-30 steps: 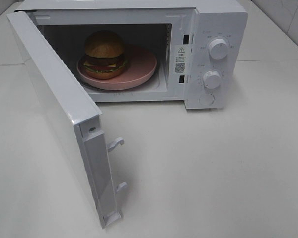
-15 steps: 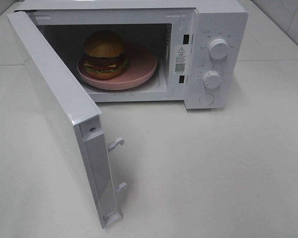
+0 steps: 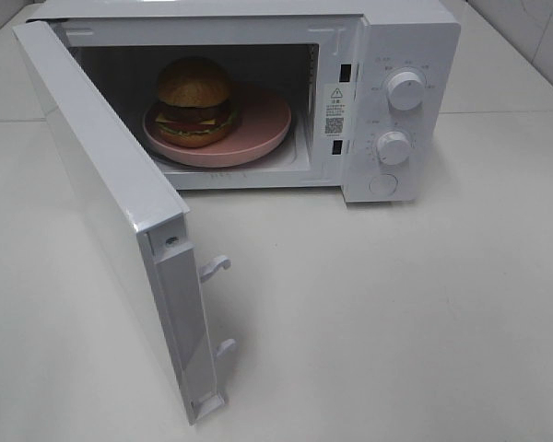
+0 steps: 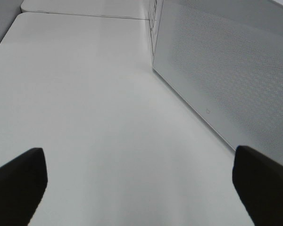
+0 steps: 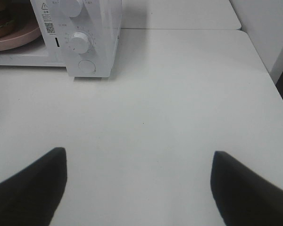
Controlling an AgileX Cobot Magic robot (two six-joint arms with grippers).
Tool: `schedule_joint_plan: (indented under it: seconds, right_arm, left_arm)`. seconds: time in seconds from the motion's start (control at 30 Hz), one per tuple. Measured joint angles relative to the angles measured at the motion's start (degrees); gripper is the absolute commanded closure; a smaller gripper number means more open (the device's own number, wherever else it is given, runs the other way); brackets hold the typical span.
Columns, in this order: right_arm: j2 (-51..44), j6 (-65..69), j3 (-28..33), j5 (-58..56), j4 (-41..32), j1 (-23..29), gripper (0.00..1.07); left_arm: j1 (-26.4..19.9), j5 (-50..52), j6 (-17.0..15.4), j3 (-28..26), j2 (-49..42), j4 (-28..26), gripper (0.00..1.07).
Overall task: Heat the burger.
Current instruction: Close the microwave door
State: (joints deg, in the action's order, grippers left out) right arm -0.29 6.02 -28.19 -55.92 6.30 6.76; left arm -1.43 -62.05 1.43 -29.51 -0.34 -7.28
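Left tool (image 4: 140, 188): spread wide, empty, low over table (image 3: 396, 322) just beside door (image 3: 101, 175). Door stands swung open toward near left. Burger (image 3: 194, 101) sits on pink plate (image 3: 269, 124) inside microwave (image 3: 405, 37), left of plate's centre. We judge loading done; next move calls for pushing door shut, then turning knobs (image 3: 405, 89). Right tool (image 5: 140, 188): spread, empty, near right of microwave. We cannot see either arm from above; knob markings too small to read.

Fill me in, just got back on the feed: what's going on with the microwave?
The burger sits on the pink plate inside the microwave, whose door stands wide open. Nothing is being handled: the left gripper hangs open over the table by the door's outer face, the right gripper open in front of the knobs. The door is not yet shut.
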Motion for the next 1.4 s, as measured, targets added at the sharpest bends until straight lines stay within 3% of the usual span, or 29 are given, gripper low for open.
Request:
schedule_joint_plan:
  seconds: [1.4]
  right_arm:
    - [0.00, 0.00, 0.00, 0.00, 0.00, 0.00, 0.32]
  left_arm:
    - [0.00, 0.00, 0.00, 0.00, 0.00, 0.00, 0.07]
